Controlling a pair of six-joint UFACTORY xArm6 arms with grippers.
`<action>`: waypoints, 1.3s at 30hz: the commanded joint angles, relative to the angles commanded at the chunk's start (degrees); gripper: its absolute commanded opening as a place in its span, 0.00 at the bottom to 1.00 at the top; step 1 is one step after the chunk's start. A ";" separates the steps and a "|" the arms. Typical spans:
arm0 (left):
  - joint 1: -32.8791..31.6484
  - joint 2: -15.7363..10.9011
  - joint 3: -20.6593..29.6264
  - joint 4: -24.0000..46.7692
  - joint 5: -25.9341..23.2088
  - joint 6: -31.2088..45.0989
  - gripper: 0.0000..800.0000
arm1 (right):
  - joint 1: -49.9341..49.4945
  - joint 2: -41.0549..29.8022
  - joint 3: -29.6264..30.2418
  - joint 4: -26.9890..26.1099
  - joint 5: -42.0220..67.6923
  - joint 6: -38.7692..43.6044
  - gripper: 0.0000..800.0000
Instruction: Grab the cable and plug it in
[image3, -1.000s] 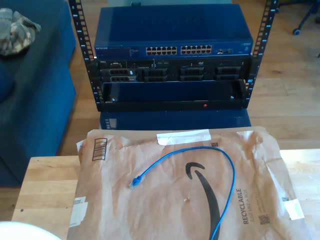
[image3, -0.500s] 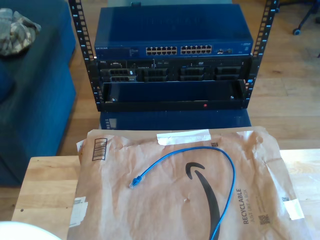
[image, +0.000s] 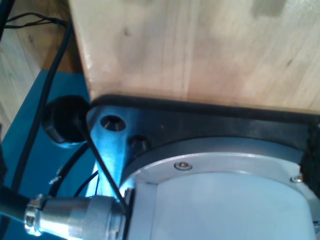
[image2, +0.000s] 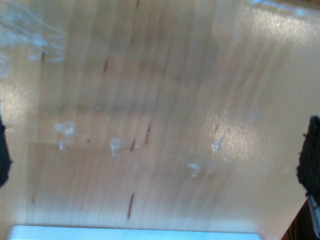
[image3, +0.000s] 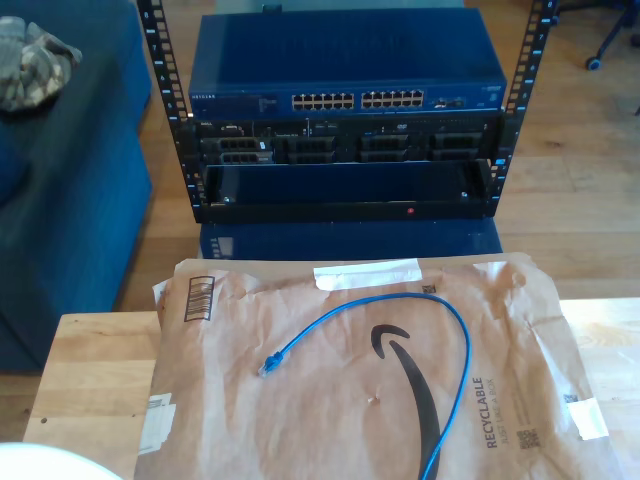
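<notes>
The cable (image3: 400, 298), thin and bright blue, lies in a loop on a brown paper mailer (image3: 330, 420) on the wooden table (image3: 95, 370). One translucent blue plug (image3: 268, 367) rests toward the exterior view's left; the other end runs off the picture's lower edge. My second gripper (image2: 157, 160) hangs open over bare wood, a dark pad (image2: 312, 160) at each side of its view. My first gripper (image: 160, 165) looks down past the table's edge at a grey arm base (image: 220, 200); one dark pad (image: 314, 160) sits far out, so the jaws stand open.
Behind the table stands a black rack (image3: 345, 195) with a blue network switch (image3: 350, 100) showing rows of ports. A blue sofa (image3: 70, 180) fills the exterior view's left. Black cables (image: 45, 115) and a metal connector (image: 75, 215) sit by the arm base.
</notes>
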 joint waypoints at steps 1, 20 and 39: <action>0.00 0.00 0.09 0.00 0.00 0.00 1.00 | 0.00 0.00 0.18 0.26 -0.09 0.26 1.00; 0.00 -0.97 -1.49 0.35 2.02 -0.53 1.00 | 0.44 -7.56 -6.07 0.62 9.14 0.18 1.00; -39.74 -1.32 -17.85 -3.43 22.95 -29.54 1.00 | 59.87 -3.96 -21.45 5.54 13.63 51.69 0.99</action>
